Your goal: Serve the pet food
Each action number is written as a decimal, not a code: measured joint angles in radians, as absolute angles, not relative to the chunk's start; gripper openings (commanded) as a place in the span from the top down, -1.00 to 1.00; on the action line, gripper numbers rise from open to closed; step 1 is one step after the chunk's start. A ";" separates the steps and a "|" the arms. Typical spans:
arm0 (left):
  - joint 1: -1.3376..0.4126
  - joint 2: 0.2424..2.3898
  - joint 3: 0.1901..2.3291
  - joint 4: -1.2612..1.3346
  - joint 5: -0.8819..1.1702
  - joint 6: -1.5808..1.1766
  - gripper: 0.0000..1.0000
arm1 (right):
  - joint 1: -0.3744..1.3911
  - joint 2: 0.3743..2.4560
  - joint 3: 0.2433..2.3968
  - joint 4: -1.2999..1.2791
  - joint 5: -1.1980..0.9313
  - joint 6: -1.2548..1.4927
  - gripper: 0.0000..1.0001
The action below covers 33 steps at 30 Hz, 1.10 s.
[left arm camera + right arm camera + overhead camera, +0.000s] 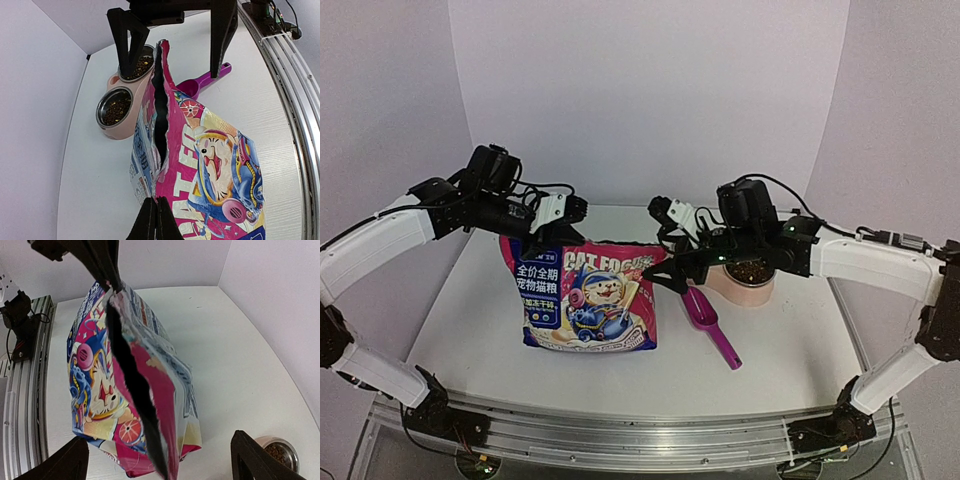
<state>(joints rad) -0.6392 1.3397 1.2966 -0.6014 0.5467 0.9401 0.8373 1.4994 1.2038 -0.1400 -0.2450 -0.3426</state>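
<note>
The cat food pouch stands mid-table, its torn top gaping open. My left gripper is shut on the pouch's top left corner; in the left wrist view the closed fingers pinch the pouch at its seam. My right gripper is open at the pouch's top right end. In the right wrist view its spread gripper straddles the pouch without touching it. Brown kibble lies in both steel bowls; the pouch's inside is dark.
The pink double-bowl feeder stands right of the pouch, behind my right gripper; it also shows in the left wrist view. The magenta scoop lies empty on the table between pouch and feeder. A metal rail runs along the near edge.
</note>
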 measured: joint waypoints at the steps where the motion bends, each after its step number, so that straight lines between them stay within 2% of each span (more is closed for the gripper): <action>1: -0.639 1.339 1.296 -0.601 0.547 0.940 1.00 | 0.837 1.514 1.210 -0.121 -0.251 -0.343 -0.70; 3: -0.638 1.339 1.296 -0.601 0.547 0.940 1.00 | 0.835 1.548 1.224 -0.092 -0.267 -0.345 -0.40; 5: -0.638 1.339 1.296 -0.601 0.547 0.939 1.00 | 0.831 1.579 1.235 -0.073 -0.285 -0.343 0.02; 8: -0.638 1.339 1.296 -0.601 0.547 0.939 1.00 | 0.825 1.609 1.241 -0.063 -0.312 -0.345 0.99; 16: -0.633 1.339 1.298 -0.602 0.547 0.939 0.98 | 0.816 1.637 1.277 -0.089 -0.383 -0.313 1.00; 17: -0.633 1.341 1.303 -0.609 0.547 0.940 0.82 | 0.816 1.637 1.278 -0.092 -0.385 -0.304 1.00; 19: -0.634 1.353 1.331 -0.646 0.547 0.942 0.10 | 0.816 1.637 1.280 -0.095 -0.386 -0.283 1.00; 20: -0.635 1.362 1.350 -0.666 0.546 0.940 -0.10 | 0.816 1.637 1.281 -0.096 -0.387 -0.273 1.00; 21: -0.638 1.373 1.372 -0.683 0.544 0.941 -0.19 | 0.816 1.637 1.281 -0.096 -0.387 -0.264 1.00; 25: -0.691 1.415 1.469 -0.745 0.522 0.924 -0.37 | 0.820 1.634 1.281 -0.096 -0.383 -0.235 1.00; 33: -0.857 1.494 1.575 -0.781 0.480 0.846 -0.39 | 0.825 1.630 1.282 -0.100 -0.376 -0.218 1.00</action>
